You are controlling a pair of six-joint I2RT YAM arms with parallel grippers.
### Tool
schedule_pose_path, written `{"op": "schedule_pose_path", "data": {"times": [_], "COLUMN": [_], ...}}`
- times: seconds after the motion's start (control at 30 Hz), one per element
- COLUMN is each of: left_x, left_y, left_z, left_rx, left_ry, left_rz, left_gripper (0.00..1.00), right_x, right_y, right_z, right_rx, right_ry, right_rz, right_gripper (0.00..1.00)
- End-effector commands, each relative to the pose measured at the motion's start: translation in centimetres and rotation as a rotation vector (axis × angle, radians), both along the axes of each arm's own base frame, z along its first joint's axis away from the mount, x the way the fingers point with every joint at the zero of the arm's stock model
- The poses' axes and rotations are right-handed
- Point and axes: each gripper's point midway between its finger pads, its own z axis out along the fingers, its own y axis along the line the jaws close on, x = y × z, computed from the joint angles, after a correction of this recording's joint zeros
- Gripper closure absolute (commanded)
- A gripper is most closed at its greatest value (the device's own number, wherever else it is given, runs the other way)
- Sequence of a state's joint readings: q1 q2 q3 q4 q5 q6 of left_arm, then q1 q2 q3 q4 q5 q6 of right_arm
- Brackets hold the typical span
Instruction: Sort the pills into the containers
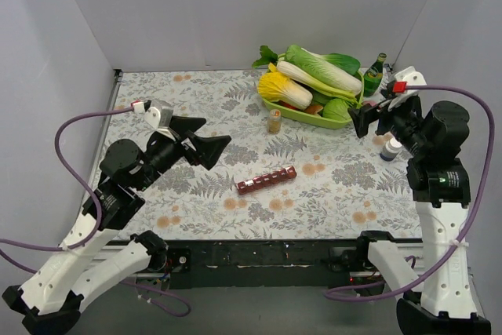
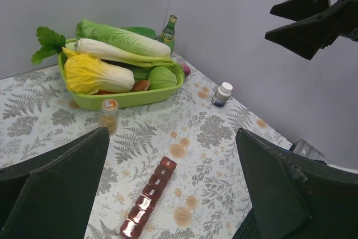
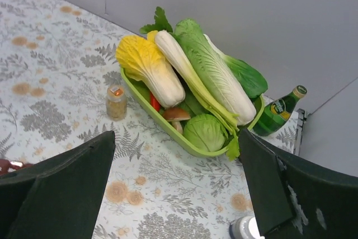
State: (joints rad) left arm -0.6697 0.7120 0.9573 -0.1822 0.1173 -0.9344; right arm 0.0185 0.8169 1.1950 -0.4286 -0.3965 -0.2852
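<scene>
- Two robot arms are up in the air over the flowery table [image 1: 196,92].
- The left arm bends up from its corner and leans in toward the middle. The left claw [image 1: 208,137] points across the table, toward the other arm.
- The left claw is wide open. Nothing is in it.
- The right arm stands tall at its side, and its top part bends over. The right claw [image 1: 362,121] points back toward the left one.
- The right claw is wide open too, and it holds nothing.
- The pill box [image 1: 267,181] is a long dark red strip of little square cups in a row. It lies flat on the table between the two claws, lower than both and touching neither. It is nearer to the left claw.
- The little lids look shut, so I cannot tell what is inside.
- A green tray [image 1: 302,118] sits just beside the right claw, on the side toward the left claw. It is full of pretend veggies: a yellow cabbage, long green and white cabbages, a round green one and a mushroom.
- A small jar with an orange lid [image 1: 274,121] stands just beside the tray, on the side nearer the left claw.
- A little bottle with a white cap [image 1: 390,149] stands under the right arm, behind its claw.
- A green bottle [image 1: 375,74] stands past the right claw, by the back wall.
</scene>
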Motion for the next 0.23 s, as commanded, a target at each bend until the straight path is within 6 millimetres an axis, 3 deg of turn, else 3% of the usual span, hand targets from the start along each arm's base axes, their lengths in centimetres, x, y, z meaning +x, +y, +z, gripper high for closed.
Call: {"op": "schedule_pose_path", "data": {"times": [0.0,0.2], "left_x": [0.15,-0.47], "left_y": [0.57,0.61], "left_z": [-3.61,-4.45], "left_rx": [0.051,0.079], "left_ry": [0.162,0.177], "left_rz": [0.041,0.019], "left_gripper": [0.02,0.02], "right_x": [0.8,0.71], "right_y": [-2.11,-2.91], "right_z": [1.52,1.48], "right_rx": [0.199,0.227], "right_ry": [0.058,0.066], "right_rz": [-0.176,-0.235], "right_gripper": [0.02,0.02]}}
